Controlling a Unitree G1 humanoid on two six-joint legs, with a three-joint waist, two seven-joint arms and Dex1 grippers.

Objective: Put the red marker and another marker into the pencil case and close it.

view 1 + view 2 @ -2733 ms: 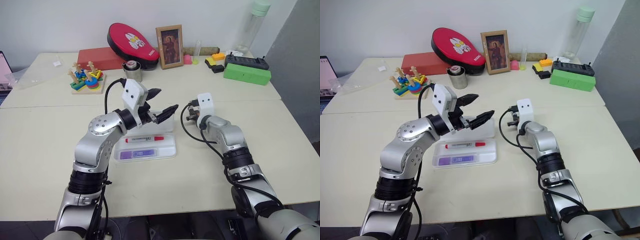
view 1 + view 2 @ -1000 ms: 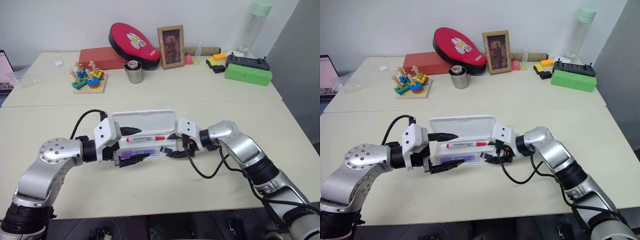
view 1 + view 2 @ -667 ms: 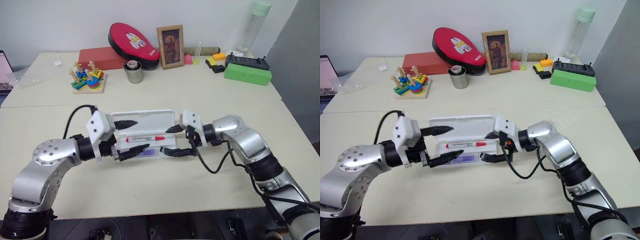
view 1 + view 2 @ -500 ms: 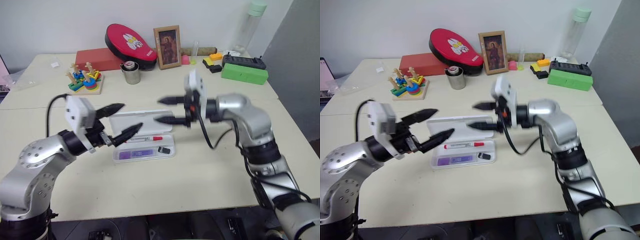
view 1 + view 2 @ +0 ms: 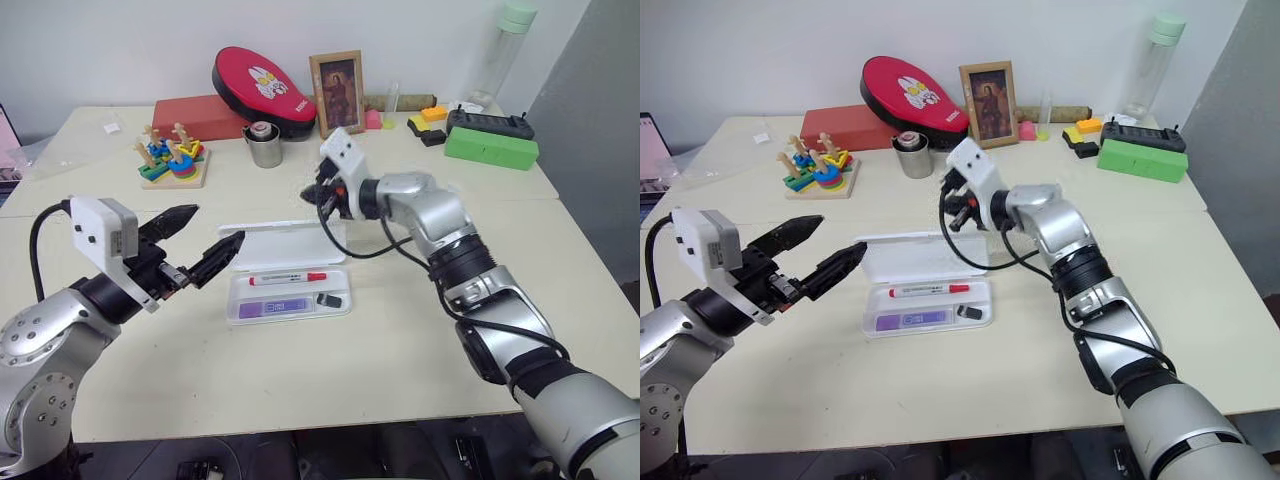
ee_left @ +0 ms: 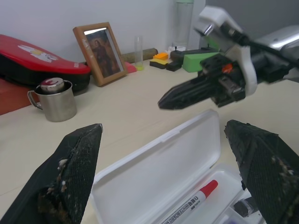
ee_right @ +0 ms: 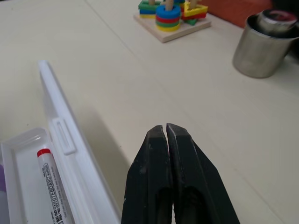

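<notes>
head views show the whole pencil case (image 5: 287, 275) open, lid up, red marker (image 5: 288, 279) and purple marker (image 5: 277, 308) in the tray. right wrist view adds the lid's outer face with its clasp tab. left gripper (image 5: 208, 244) spread wide, empty, at the case's 9 o'clock. right gripper (image 7: 167, 133) pinched together, empty, behind the lid, not touching.

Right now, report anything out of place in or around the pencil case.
A small black stub lies in the pencil case tray with the red marker and the purple marker. The lid stands open. Nothing spilled or damaged.
</notes>
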